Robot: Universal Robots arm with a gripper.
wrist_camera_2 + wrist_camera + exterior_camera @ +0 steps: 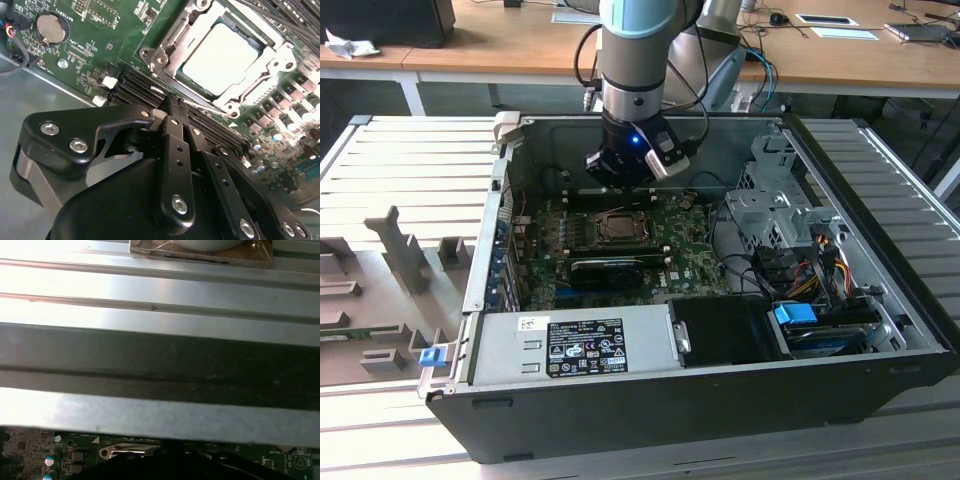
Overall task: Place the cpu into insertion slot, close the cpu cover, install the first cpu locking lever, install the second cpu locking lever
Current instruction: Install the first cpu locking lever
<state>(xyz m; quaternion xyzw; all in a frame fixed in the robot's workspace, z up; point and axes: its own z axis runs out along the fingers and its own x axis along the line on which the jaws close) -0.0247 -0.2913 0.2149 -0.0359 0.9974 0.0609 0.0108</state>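
Pressed-together fingers (175, 107) touch a thin lever (200, 103) beside the cpu cover (272, 65); the cpu (220, 60) sits inside; pushing squarely seems wise.

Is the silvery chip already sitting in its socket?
In. In the second wrist view the cpu lies flat inside the insertion slot, framed by the cpu cover.

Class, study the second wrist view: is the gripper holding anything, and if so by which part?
Nothing is held. The gripper has its fingers shut together with nothing between them, its tip over the memory slots beside the cpu cover.
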